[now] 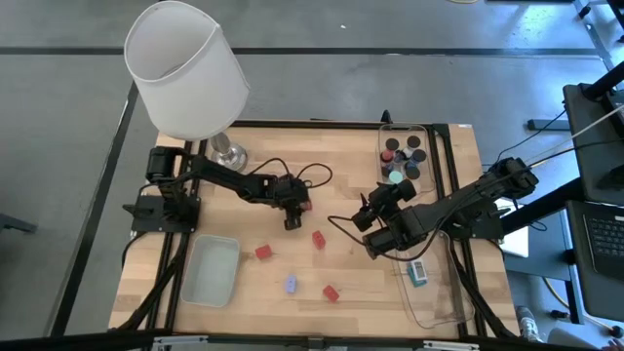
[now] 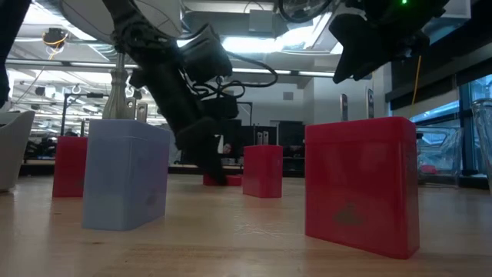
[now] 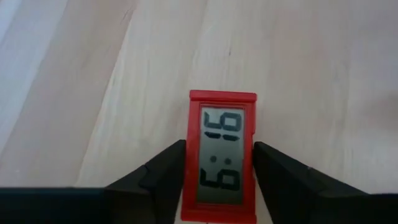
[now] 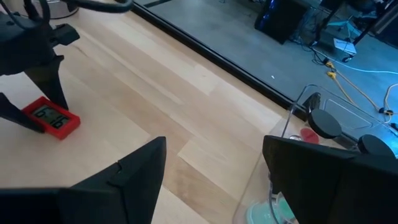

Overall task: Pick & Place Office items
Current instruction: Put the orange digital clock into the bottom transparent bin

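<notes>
My left gripper [image 3: 219,186] is down at the table's middle, shut on a small red clock block [image 3: 222,155] that lies flat, display up; both also show in the high view, gripper [image 1: 293,216] and block [image 1: 304,207]. My right gripper [image 4: 214,180] is open and empty, raised above the table to the right of it [image 1: 369,229]. Three more red blocks [image 1: 319,239] [image 1: 262,252] [image 1: 331,292] and a pale blue piece [image 1: 291,284] stand on the wood. Dark cylinders and a teal one [image 1: 395,176] sit in the far clear tray. My left gripper pinches the red clock block by its two long sides [image 3: 193,180] between its two fingers [image 3: 163,177], at the end nearer the wrist. The fingers come from above, slanting down, and lie along the block. The block lies flat on the table with its back down.
A big white-shaded lamp [image 1: 187,68] stands at the far left. A frosted tray [image 1: 212,270] lies near left. A clear tray [image 1: 434,292] near right holds a teal flat piece [image 1: 417,273]. The far clear tray [image 1: 405,136] is behind my right gripper. Bare wood lies between the arms.
</notes>
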{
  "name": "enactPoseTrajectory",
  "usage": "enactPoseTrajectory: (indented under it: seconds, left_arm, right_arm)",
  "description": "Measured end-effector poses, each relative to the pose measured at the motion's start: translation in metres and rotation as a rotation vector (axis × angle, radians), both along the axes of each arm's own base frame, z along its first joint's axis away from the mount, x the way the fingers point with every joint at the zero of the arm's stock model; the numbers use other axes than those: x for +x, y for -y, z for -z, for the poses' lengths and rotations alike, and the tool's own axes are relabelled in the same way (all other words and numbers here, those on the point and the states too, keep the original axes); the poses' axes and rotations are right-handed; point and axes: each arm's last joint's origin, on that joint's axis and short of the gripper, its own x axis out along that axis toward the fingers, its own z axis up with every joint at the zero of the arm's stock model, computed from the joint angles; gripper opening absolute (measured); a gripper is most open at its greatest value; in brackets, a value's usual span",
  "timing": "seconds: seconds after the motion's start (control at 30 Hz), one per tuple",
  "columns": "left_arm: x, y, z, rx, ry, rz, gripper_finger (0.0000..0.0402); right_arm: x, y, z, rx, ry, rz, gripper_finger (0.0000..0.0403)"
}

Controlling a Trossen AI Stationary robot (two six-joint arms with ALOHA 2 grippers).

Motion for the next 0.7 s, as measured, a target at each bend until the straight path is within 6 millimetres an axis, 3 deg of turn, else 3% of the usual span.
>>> enactPoseTrajectory:
  seconds: [0.13, 0.5, 0.7]
  left_arm:
    - [0.003, 0.001, -0.003, -0.011, 0.038, 0.04, 0.0146]
    - [0.017, 0.001, -0.017, 0.014, 0.247, 0.087, 0.015]
    - [0.024, 0.0, -0.027, 0.184, 0.342, 0.066, 0.0148]
  right_arm:
    - [0.0, 0.0, 0.0, 0.002, 0.0, 0.0, 0.0272]
    - [0.002, -0.001, 0.0, 0.009, 0.018, 0.0, 0.0272]
    - [0.01, 0.004, -0.001, 0.076, 0.15, 0.066, 0.0272]
